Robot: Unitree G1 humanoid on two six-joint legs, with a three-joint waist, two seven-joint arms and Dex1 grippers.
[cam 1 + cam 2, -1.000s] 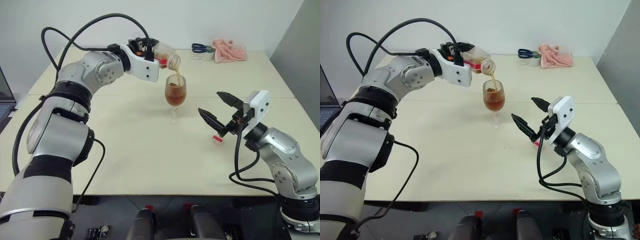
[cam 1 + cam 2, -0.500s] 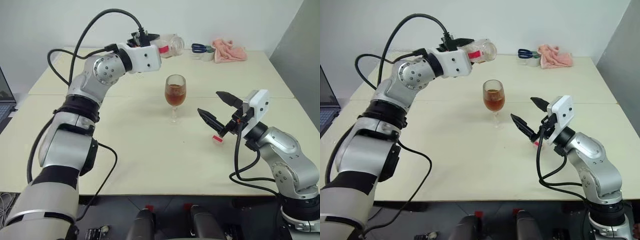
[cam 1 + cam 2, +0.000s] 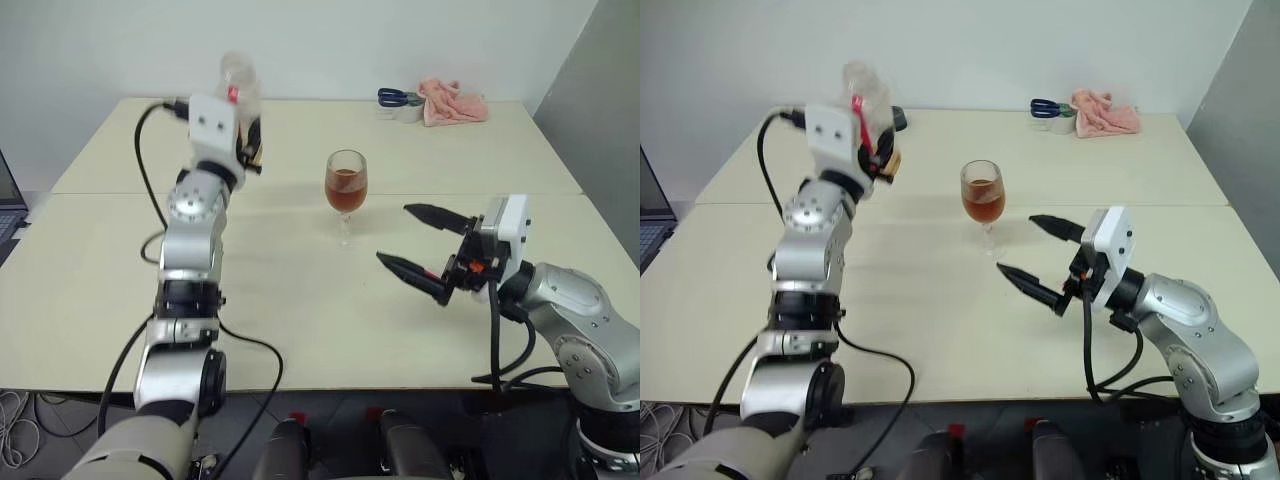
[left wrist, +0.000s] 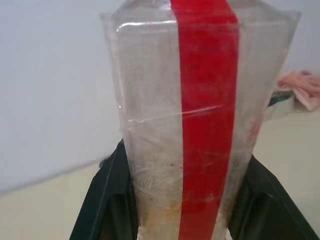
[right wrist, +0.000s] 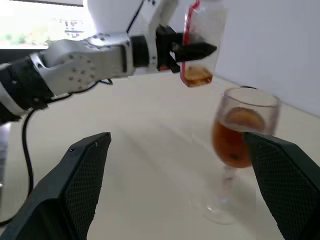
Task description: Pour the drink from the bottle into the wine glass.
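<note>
Upper left, the left gripper (image 3: 240, 140) clamps the upright bottle (image 3: 238, 82); right gripper (image 3: 420, 245) gapes wide, lower right, risking bumping the filled wine glass (image 3: 346, 187) over.

The wine glass (image 3: 346, 190) stands upright on the table (image 3: 300, 300) near its middle, with the drink (image 3: 346, 198) in its bowl. To its left the bottle (image 3: 866, 105) is upright in the air between the fingers of the left gripper (image 3: 878, 152), a little liquid at its bottom. To the near right of the glass the right gripper (image 3: 425, 247) hangs over the table, apart from the glass, while a cloth (image 3: 455, 103) and scissors (image 3: 392, 97) lie at the far right edge.
</note>
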